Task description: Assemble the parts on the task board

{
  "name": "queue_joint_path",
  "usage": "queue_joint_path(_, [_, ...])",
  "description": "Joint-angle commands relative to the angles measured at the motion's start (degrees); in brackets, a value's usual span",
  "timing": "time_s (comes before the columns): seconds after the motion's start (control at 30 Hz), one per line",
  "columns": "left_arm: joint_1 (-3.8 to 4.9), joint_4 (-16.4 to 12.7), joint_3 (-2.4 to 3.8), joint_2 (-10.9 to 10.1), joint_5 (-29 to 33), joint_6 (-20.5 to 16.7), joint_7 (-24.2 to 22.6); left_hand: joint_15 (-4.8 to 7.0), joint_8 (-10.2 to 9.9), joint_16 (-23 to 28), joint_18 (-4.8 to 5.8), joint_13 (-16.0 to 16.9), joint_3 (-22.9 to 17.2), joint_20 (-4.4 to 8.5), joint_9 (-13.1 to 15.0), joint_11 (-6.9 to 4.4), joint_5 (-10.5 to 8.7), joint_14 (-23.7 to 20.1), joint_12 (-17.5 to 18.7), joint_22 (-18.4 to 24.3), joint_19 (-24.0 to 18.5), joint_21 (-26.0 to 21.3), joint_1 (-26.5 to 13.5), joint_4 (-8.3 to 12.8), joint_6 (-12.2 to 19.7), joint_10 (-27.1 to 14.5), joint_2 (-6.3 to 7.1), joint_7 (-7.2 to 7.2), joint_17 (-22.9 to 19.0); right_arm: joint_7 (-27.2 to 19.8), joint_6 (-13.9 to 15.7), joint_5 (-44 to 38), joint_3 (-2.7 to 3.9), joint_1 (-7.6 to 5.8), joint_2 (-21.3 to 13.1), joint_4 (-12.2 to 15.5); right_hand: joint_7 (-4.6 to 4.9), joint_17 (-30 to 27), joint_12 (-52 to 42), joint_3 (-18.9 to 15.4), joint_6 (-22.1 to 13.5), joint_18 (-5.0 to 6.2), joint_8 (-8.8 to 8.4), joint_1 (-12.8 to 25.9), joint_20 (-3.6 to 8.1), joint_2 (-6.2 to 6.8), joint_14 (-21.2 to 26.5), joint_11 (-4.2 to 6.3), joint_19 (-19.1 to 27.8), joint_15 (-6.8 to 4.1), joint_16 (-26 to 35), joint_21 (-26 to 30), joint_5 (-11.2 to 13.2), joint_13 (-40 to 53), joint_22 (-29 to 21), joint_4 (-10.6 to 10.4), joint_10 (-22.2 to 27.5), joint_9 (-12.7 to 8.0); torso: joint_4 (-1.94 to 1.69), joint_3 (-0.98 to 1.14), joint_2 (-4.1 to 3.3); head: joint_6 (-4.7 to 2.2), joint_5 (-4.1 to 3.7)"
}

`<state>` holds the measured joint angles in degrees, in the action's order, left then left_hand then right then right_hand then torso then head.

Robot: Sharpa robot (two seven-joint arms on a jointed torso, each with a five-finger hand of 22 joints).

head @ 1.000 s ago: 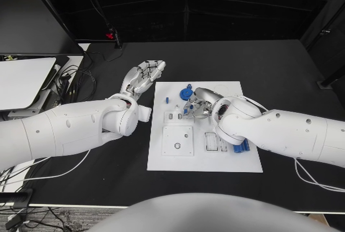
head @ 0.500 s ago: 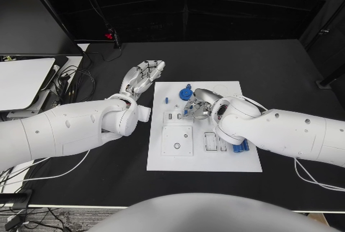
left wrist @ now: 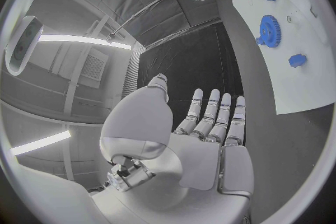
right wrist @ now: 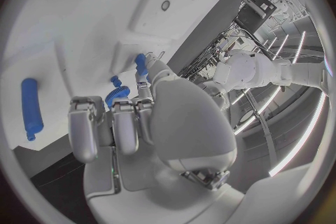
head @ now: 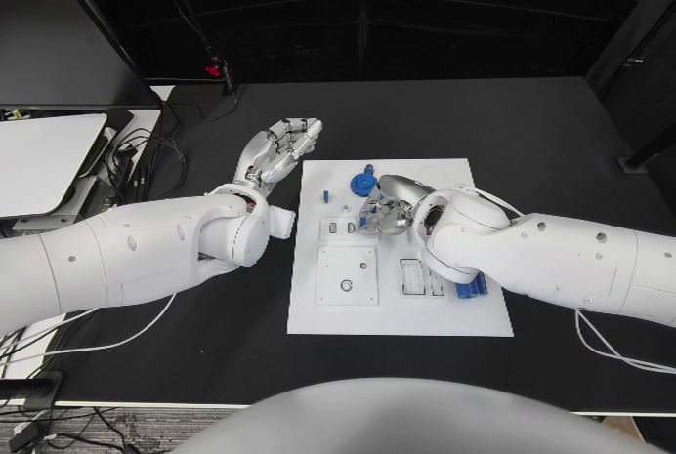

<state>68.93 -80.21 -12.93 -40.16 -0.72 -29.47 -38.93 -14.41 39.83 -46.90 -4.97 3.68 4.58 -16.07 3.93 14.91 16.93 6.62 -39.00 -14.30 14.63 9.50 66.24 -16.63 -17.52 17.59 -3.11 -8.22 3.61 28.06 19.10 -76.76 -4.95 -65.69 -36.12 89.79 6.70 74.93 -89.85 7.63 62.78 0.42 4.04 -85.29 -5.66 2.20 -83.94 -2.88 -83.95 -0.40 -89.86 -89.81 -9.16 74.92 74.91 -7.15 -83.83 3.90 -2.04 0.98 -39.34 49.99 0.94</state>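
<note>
Nothing moved; right hand (head: 383,212) over task board (head: 465,185).

The right hand (head: 383,208) is mostly in view from the head camera, but what its fingers touch cannot be told. The arm hides part of the task board (head: 324,317) and the blue parts (head: 471,288) beside it.
</note>
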Motion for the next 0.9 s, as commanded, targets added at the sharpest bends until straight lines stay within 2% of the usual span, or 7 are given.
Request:
queue_joint_path(0.03, [0.09,-0.1,0.06,0.0,-0.3,0.3,-16.4,-0.32,0.2,-0.4,-0.57,0.0,0.3,-0.18,-0.1,0.22,0.19,0.0,-0.3,-0.1,0.0,0.4,-0.1,-0.1,-0.5,0.2,-0.66,-8.76,0.1,-0.3,-1.3,-1.6,0.02,-0.07,0.1,0.2,0.03,15.1,-0.1,0.0,-0.8,-0.42,-0.47,0.1,-0.53,0.96,-6.1,-0.22,-6.1,0.29,-0.1,-0.2,0.2,15.1,15.1,0.4,-6.2,-0.1,0.05,-0.01,-0.01,0.01,0.03])
queue_joint_path(0.23, [0.09,-0.1,0.06,-0.1,-0.3,0.3,-16.4,-0.32,0.2,-0.4,-0.57,0.0,0.3,-0.18,-0.1,0.22,0.19,0.0,-0.3,-0.1,0.0,0.4,-0.1,-0.1,-0.5,0.2,-0.66,-8.76,0.1,-0.3,-1.8,-2.5,0.02,-0.07,0.2,0.2,0.16,15.1,-0.1,-0.4,-2.0,-0.42,-0.51,0.9,-0.55,2.22,-6.1,-0.29,-6.1,0.3,-0.1,-0.2,0.2,15.1,15.1,0.3,-6.2,-0.2,0.02,0.01,-0.02,0.01,-0.05])
queue_joint_path(0.5, [0.08,0.0,0.05,0.0,-0.3,0.5,-16.3,-0.33,0.2,-0.4,-0.57,0.0,0.4,-0.19,-0.1,0.22,0.22,0.0,-0.3,-0.1,0.0,0.4,0.0,-0.1,-0.5,0.2,-0.69,-8.76,0.1,-0.5,-1.2,-3.2,0.02,-0.07,0.2,0.3,0.91,15.1,-0.1,-0.9,-4.3,-0.42,-0.44,2.6,-0.95,4.9,-6.1,-0.88,-6.1,0.86,-0.1,-0.2,0.1,15.1,15.1,-1.4,-6.2,-0.2,-0.01,0.03,-0.02,0.01,-0.2])
queue_joint_path(0.63, [0.08,0.0,0.05,0.0,-0.3,0.5,-16.3,-0.34,0.2,-0.4,-0.56,0.0,0.4,-0.2,-0.1,0.22,0.24,0.1,-0.3,-0.1,-0.1,0.4,0.0,-0.1,-0.5,0.2,-0.72,-8.76,0.1,-0.7,-0.2,-3.3,0.02,-0.06,0.2,0.4,1.23,15.1,-0.1,-1.4,-5.3,-0.42,-0.41,3.1,-1.25,6.51,-6.1,-1.19,-6.1,1.17,-0.1,-0.2,1.1,15.1,15.1,-3.0,-6.2,-0.1,-0.05,0.03,0.0,0.01,-0.43])
queue_joint_path(0.8, [0.08,0.0,0.04,0.0,-0.3,0.6,-16.3,-0.34,0.2,-0.4,-0.56,0.0,0.4,-0.2,-0.1,0.22,0.24,0.1,-0.3,-0.1,-0.1,0.4,0.0,-0.1,-0.5,0.2,-0.72,-8.76,0.1,-1.1,1.1,-3.4,0.02,-0.04,0.2,0.5,1.39,15.1,-0.1,-2.7,-6.8,-0.42,-0.36,2.8,-1.57,8.29,-6.1,-1.38,-6.1,1.41,-0.1,-0.2,3.4,15.1,15.1,-6.6,-6.2,-0.1,-0.02,-0.02,0.0,0.01,-0.39])
queue_joint_path(0.9, [0.08,0.0,0.04,0.1,-0.3,0.6,-16.3,-0.35,0.2,-0.4,-0.56,0.0,0.4,-0.22,-0.1,0.22,0.26,0.1,-0.3,0.0,-0.1,0.4,0.0,-0.1,-0.5,0.2,-0.74,-8.76,0.1,-1.3,2.0,-3.8,0.02,0.0,0.1,0.6,1.55,15.1,-0.1,-3.6,-7.7,-0.42,-0.37,2.4,-1.67,8.93,-6.1,-1.51,-6.1,1.49,-0.1,-0.2,4.2,15.1,15.1,-8.6,-6.2,-0.1,-0.02,-0.01,0.0,0.01,-0.34])
